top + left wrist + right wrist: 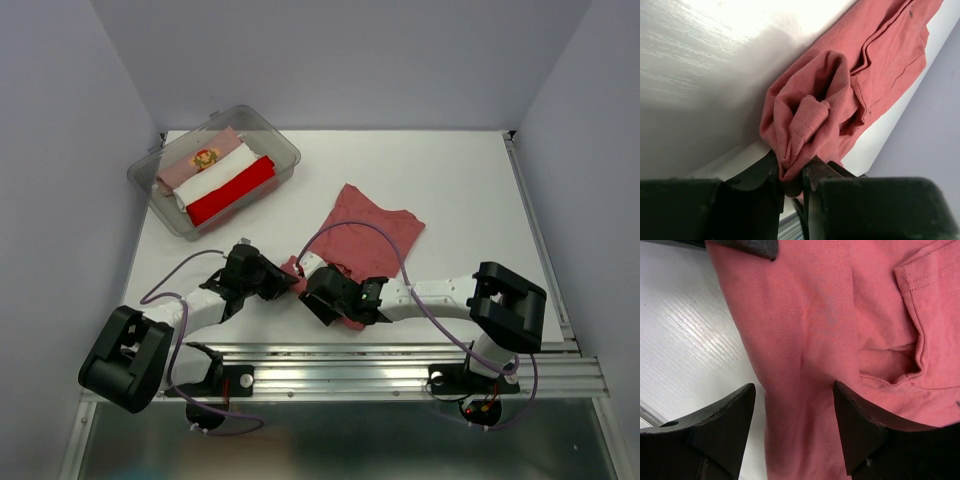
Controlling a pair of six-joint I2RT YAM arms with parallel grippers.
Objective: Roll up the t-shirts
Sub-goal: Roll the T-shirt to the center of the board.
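The brick-red t-shirt [372, 235] lies on the white table, loosely spread and running toward the near edge. My left gripper [283, 277] is shut on a bunched end of it [805, 120], which curls up between the jaws. My right gripper [338, 300] is open over the same near end, its fingers [860, 425] straddling a fold of the shirt [805, 340] without pinching it. Rolled pink [205, 158], white [222, 174] and bright red [232, 190] shirts lie in the bin.
A clear plastic bin [283, 150] stands at the back left of the table. The metal rail [400, 355] runs along the near edge just in front of both grippers. Purple cables [400, 260] loop over the shirt.
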